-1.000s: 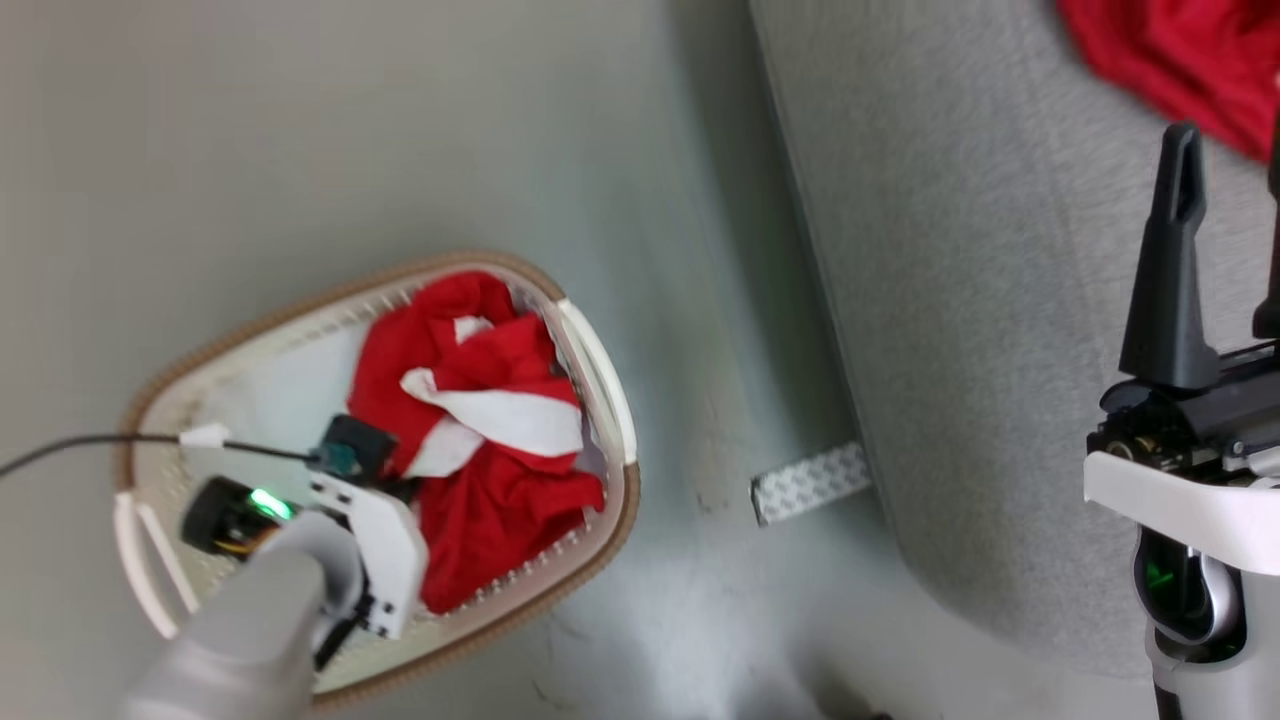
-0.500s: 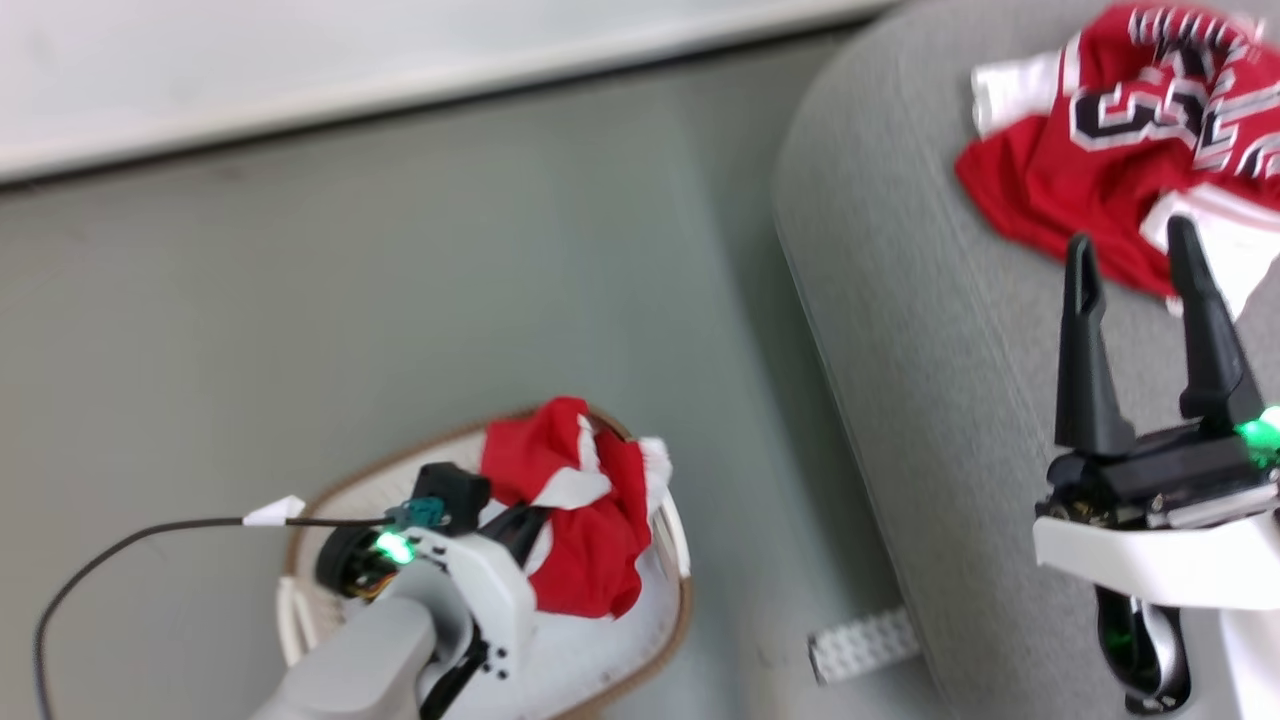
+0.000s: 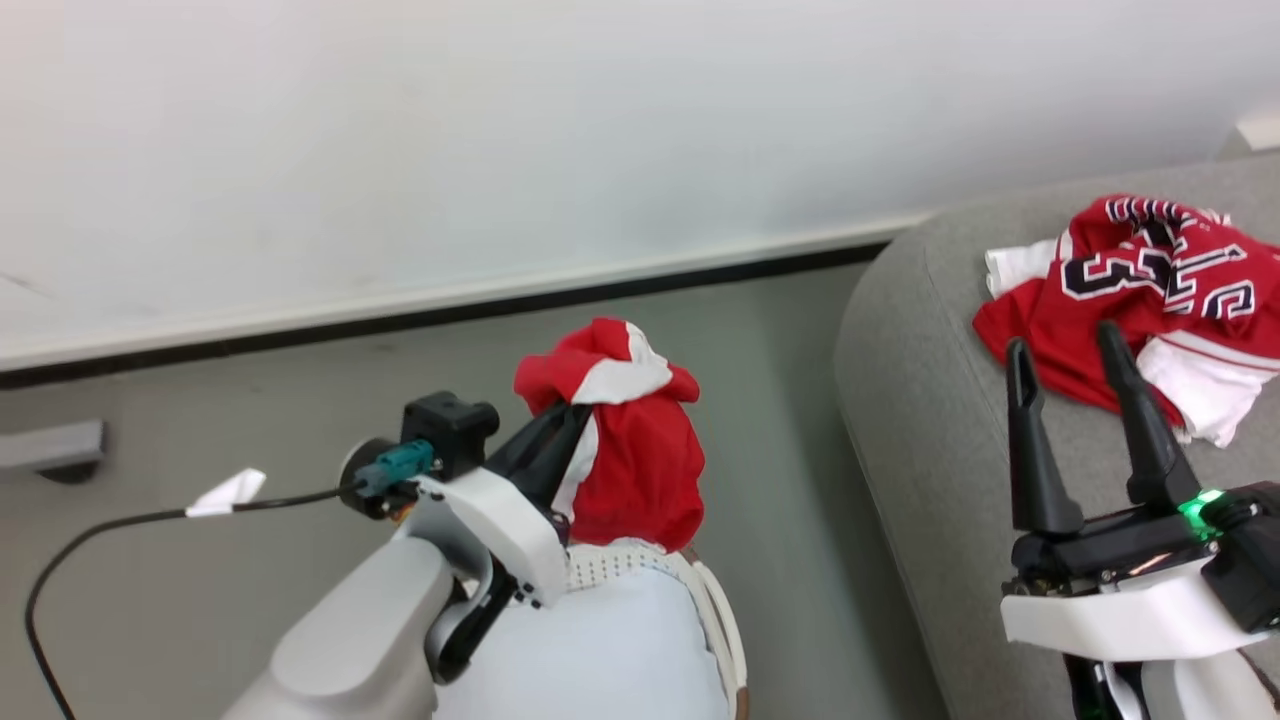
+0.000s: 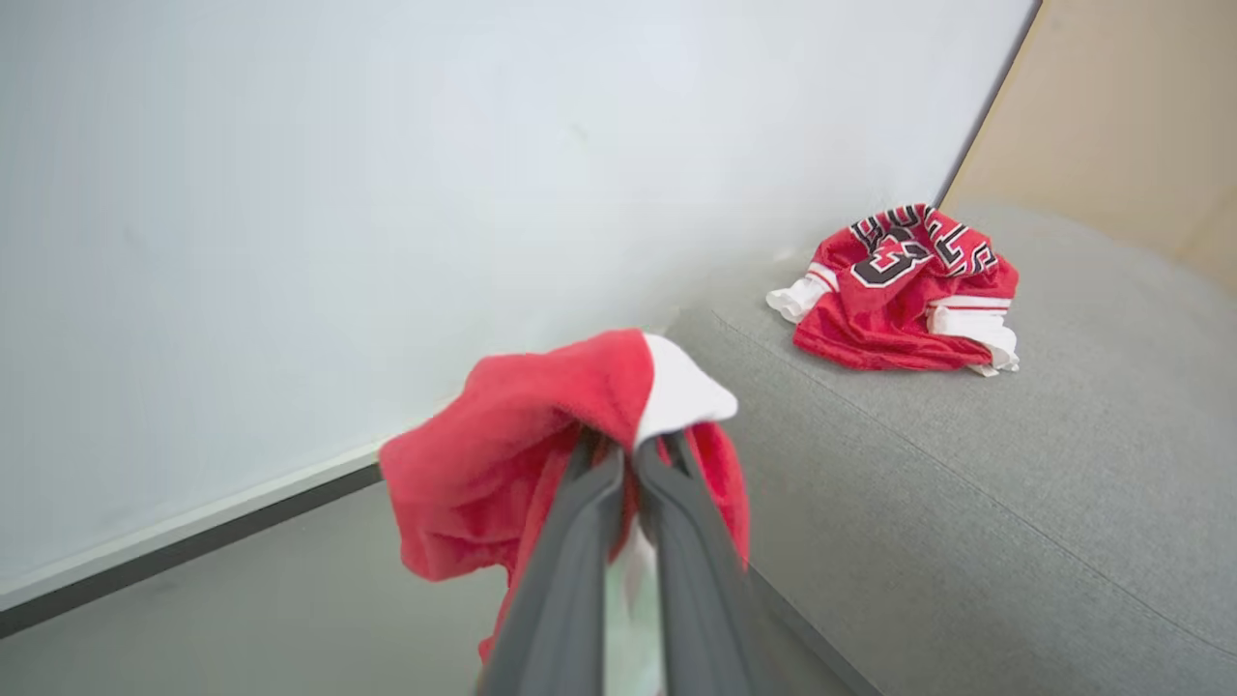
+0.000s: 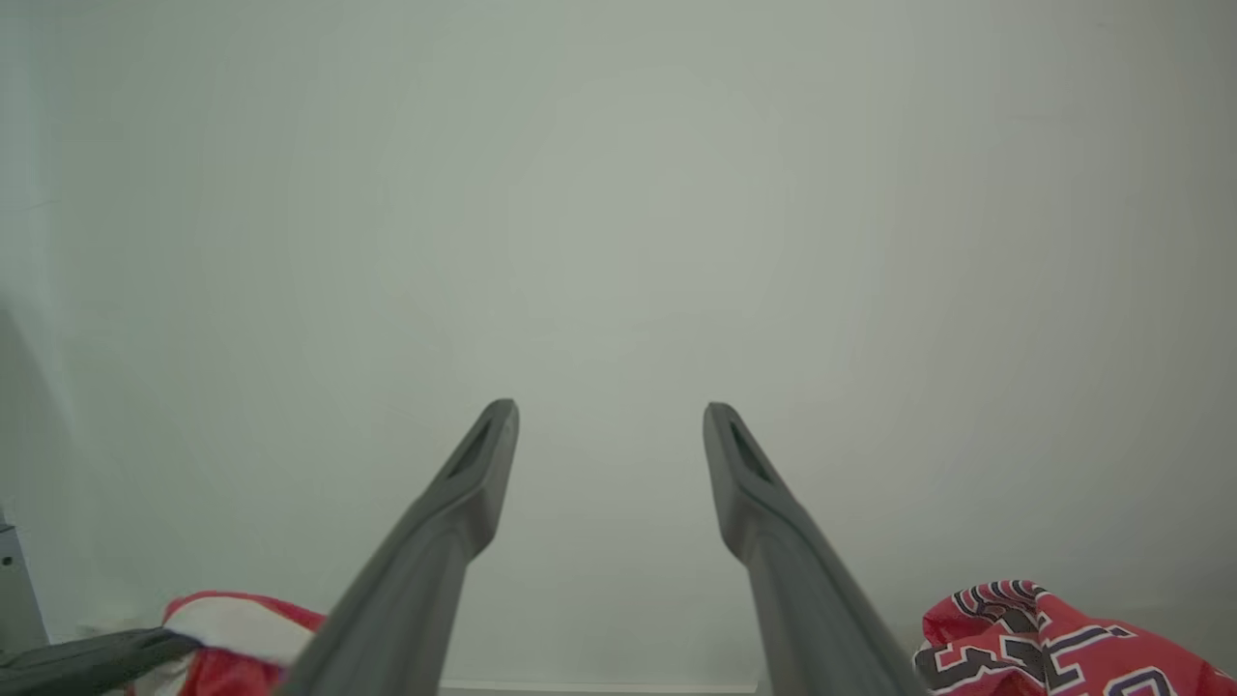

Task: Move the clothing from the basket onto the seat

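My left gripper (image 3: 575, 408) is shut on a red garment with white trim (image 3: 625, 440), which hangs in the air above the basket (image 3: 715, 620). In the left wrist view the same garment (image 4: 541, 435) drapes over the closed fingers (image 4: 589, 541). The lettered red jersey (image 3: 1140, 290) lies crumpled on the grey seat (image 3: 930, 400), also visible as the jersey (image 4: 904, 290) on the seat (image 4: 966, 483). My right gripper (image 3: 1065, 340) stands open over the seat, just in front of the jersey, holding nothing; in its own view the right gripper (image 5: 611, 416) faces the wall.
A white wall (image 3: 500, 130) with a dark skirting line runs behind the grey floor (image 3: 250, 400). A black cable with a white tag (image 3: 225, 492) trails from my left wrist. The basket's pale pad (image 3: 600, 650) shows at the bottom.
The left gripper has lifted the red garment up out of the basket. The head camera has tilted upward, bringing the wall and the jersey on the seat into view.
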Controlling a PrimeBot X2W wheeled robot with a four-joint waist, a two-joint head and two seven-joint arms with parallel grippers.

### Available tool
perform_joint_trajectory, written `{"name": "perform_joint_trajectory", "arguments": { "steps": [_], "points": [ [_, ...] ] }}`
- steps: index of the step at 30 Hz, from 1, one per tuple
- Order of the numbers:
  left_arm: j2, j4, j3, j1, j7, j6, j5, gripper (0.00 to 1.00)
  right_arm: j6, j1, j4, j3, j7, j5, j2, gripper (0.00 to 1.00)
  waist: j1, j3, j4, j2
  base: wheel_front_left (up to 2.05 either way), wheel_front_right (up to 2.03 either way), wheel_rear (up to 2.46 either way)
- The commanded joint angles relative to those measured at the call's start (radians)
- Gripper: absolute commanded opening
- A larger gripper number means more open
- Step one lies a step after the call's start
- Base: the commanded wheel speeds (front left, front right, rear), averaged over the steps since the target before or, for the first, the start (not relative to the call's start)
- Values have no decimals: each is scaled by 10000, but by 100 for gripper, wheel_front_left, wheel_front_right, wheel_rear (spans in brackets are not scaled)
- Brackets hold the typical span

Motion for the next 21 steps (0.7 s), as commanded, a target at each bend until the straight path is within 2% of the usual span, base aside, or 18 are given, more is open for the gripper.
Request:
{"name": "perform_joint_trajectory", "arguments": {
  "steps": [1,10,21],
  "points": [
    [121,-229,141,24,-6,74,154,0,-22,194,70,53,10,90,-81,100,4,-415,230,0,0,0,0],
    [474,-1874,810,-428,174,396,-159,0,-22,592,415,630,10,280,-143,100,4,-955,419,0,0,0,0],
    [882,-3699,996,-146,853,1003,-387,0,-22,578,749,1305,10,396,-174,100,4,-1145,509,0,0,0,0]
  ]
}}
